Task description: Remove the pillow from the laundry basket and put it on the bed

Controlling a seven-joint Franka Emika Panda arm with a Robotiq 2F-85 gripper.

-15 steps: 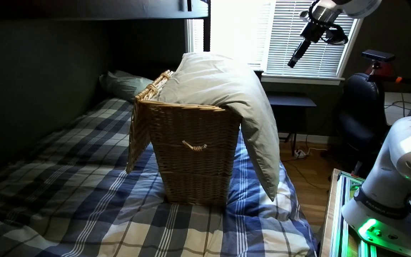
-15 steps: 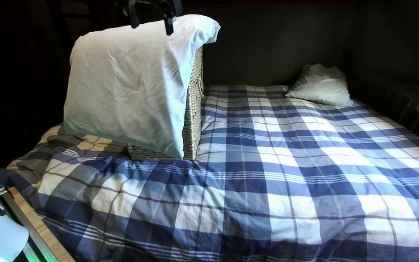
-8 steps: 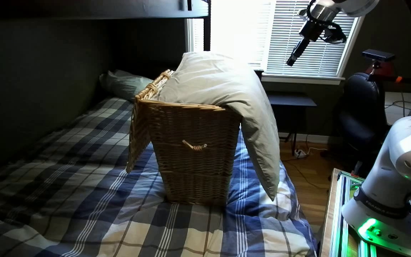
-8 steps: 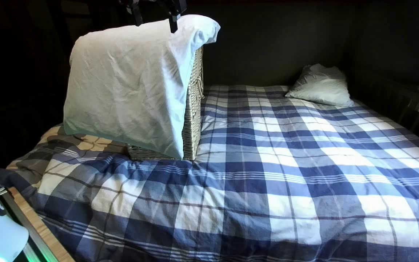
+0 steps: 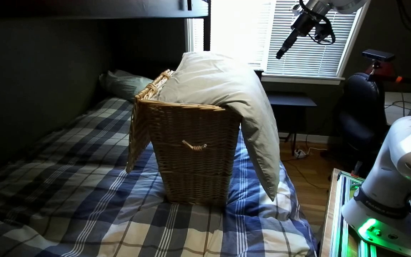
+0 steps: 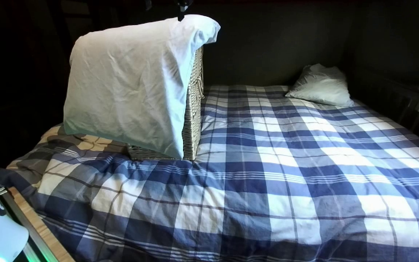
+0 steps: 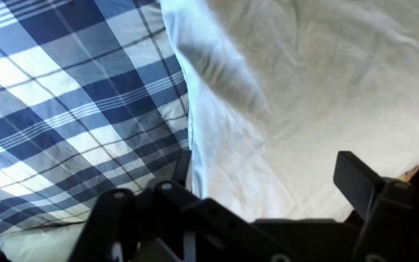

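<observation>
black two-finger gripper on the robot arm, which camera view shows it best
The wrist view shows the black two-finger gripper best: close up, with both fingers visible and apart. Both exterior views show less: either small and edge-on before white slatted window blinds, or just fingertips at the picture's top edge.

In an exterior view, daylight glares through a far white-framed window. Below stands a dark flat-topped table, right of it a black round-backed chair. Brown wooden floor lies right, a dark wall left.
</observation>
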